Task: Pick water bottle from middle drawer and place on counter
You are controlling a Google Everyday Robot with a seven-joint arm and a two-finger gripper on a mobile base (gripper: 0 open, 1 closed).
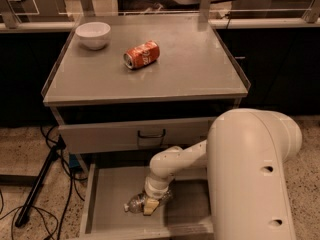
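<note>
Counter (190, 79): grey metal, smooth, dull satin sheen; upper middle of the frame.
Bowl (93, 34): white, smooth, glossy; upper left.
Soda can (142, 54): orange-red metal with a shiny printed skin.
Drawer front (100, 136): grey metal, matt, with 1 dark loop handle (151, 134).
Middle drawer (112, 199): grey metal floor and low walls, flat matt finish; lower left of centre.
Water bottle (134, 204): clear crinkly plastic with small glints.
Gripper (151, 206): pale and smooth, at the bottle, lower centre of the frame.
Arm (250, 174): cream-white moulded shell, smooth, semi-gloss; lower right.
Floor (30, 149): speckled, stone-like.
</note>
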